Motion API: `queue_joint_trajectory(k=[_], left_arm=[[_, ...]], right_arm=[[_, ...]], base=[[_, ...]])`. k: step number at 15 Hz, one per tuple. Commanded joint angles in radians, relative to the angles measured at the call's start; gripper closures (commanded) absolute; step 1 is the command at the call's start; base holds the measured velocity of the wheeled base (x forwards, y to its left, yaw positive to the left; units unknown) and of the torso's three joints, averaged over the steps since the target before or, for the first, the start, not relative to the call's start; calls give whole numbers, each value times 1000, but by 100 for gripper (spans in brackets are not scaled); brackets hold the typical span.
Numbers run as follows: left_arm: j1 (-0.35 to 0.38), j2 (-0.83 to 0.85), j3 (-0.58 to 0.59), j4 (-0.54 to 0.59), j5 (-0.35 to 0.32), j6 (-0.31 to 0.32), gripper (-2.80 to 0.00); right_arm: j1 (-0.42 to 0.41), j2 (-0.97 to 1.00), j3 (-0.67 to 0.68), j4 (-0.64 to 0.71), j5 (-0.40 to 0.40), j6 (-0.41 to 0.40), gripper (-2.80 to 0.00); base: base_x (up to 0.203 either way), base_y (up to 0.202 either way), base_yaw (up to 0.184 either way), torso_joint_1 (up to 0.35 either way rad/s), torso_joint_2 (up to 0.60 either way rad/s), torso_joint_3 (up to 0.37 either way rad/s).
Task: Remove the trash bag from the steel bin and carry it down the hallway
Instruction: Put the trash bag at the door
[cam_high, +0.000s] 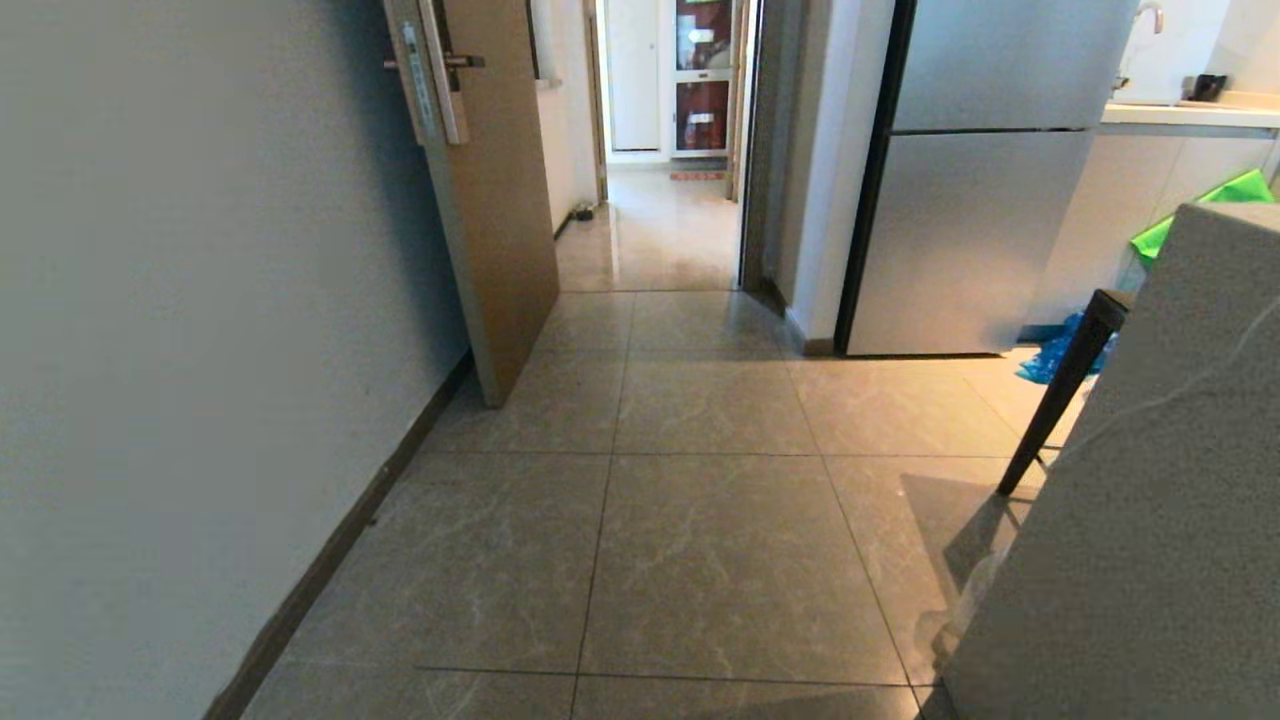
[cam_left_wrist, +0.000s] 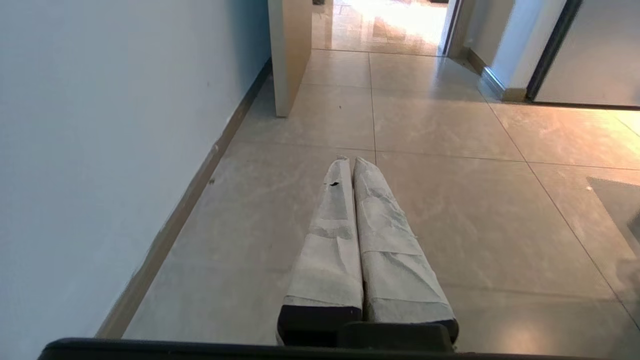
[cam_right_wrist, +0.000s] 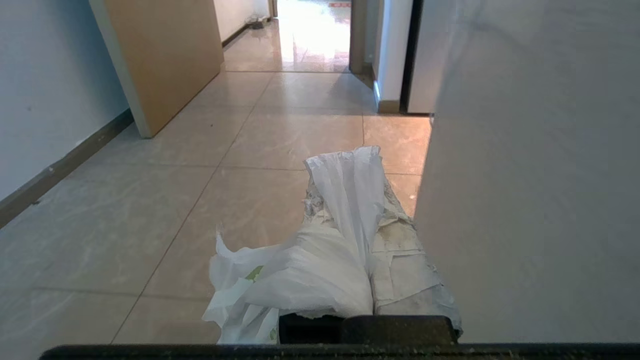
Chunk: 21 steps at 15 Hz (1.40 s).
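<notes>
Two grippers are mine, and both point forward over the floor. My right gripper (cam_right_wrist: 350, 160) is pinched tight on the trash bag (cam_right_wrist: 300, 280). A strip of the thin white plastic runs up between my two wrapped fingers (cam_right_wrist: 400, 260) and pokes out past the tips. The rest of the bag bunches up and hangs off to one side, close to my wrist. I can see a small bit of green print on it, low down, but I cannot read any words there. My left gripper (cam_left_wrist: 351, 161) has its fingers pressed together with nothing between them. Its white wrapping has a small dark tear near one tip.

Just beside my right gripper stands a tall grey speckled block (cam_high: 1150, 500). A thin black leg (cam_high: 1060, 395) leans by it, with something blue (cam_high: 1050, 355) on the floor behind.

The hallway (cam_high: 700, 540) has shiny beige tiles with pale swirls. A white wall (cam_high: 200, 350) with a dark strip along the bottom runs along my left.

Farther on, a brown door (cam_high: 495, 230) stands open, with a long metal handle plate. I can read no writing on it. A silver fridge (cam_high: 970, 190) stands on the right, and something bright green (cam_high: 1215, 205) peeks out past the block. Far off, the tiles go on through a doorway into a bright room.
</notes>
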Motion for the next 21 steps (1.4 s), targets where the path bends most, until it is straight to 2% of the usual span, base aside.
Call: queue_joint_trajectory(k=[1,21], left_arm=[[0,-2,1,0,1,0,0],[0,-2,1,0,1,0,0]], right_arm=[[1,0,40,-1,0,0,0],[0,0,40,-1,0,-1,0]], base=[[189,0,3,6,2,-2],[191,0,1,2,2,2]])
